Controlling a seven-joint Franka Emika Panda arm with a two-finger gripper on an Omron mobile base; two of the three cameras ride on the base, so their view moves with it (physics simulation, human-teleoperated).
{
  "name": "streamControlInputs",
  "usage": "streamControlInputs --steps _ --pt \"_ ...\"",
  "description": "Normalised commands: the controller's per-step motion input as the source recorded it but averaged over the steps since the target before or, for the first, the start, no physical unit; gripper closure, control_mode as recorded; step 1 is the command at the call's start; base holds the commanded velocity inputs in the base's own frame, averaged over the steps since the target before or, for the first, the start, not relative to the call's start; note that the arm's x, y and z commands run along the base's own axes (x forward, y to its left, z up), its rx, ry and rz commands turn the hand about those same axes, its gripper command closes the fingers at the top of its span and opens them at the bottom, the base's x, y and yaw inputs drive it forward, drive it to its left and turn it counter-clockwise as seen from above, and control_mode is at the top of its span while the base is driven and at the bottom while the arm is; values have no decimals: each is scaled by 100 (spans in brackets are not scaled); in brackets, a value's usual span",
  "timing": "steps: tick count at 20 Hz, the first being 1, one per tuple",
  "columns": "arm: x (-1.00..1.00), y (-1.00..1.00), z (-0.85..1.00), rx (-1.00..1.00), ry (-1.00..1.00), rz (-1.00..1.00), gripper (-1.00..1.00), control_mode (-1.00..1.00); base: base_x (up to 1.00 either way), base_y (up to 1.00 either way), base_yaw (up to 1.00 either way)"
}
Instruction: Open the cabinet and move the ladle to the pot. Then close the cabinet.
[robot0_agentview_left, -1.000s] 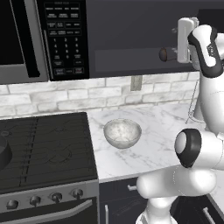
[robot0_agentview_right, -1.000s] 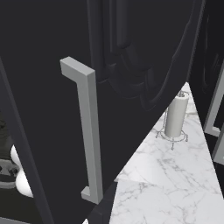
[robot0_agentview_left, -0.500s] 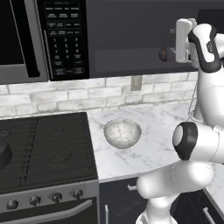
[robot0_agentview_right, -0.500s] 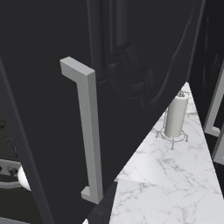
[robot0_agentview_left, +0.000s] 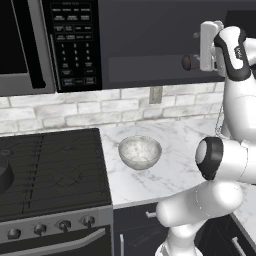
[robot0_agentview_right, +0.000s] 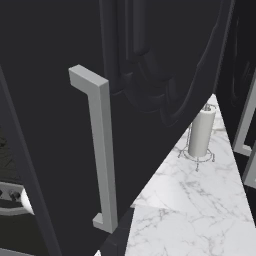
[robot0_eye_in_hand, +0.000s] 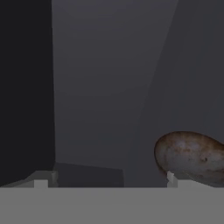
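Showing one ladle (robot0_eye_in_hand: 190, 155) | one cabinet (robot0_agentview_right: 150, 75) open | one bowl (robot0_agentview_left: 140, 152)

My arm (robot0_agentview_left: 235, 150) was white with dark joints. The cabinet (robot0_agentview_right: 165, 60) was dark charcoal, its bar handle (robot0_agentview_right: 102, 150) silver-grey. The ladle's cup (robot0_eye_in_hand: 190, 155) was mottled brownish-grey. The counter (robot0_agentview_left: 175, 155) was white marble with grey veins, the bowl (robot0_agentview_left: 140, 151) pale and speckled, the backsplash (robot0_agentview_left: 100, 107) pale grey brick, the microwave (robot0_agentview_left: 70, 42) black with white keypad lettering.
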Motion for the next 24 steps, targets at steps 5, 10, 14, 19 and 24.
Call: streamControlInputs --steps 5,10,14,19,24 --pt "5 -1 0 0 0 0 -100 -100 0 0 0" --pt "4 0 -2 0 0 0 -100 -100 0 0 0" --pt "3 0 -8 0 0 0 -100 -100 0 0 0" --pt "5 0 -9 0 0 0 -100 -100 0 0 0" --pt "4 0 -1 0 0 0 -100 -100 0 0 0"
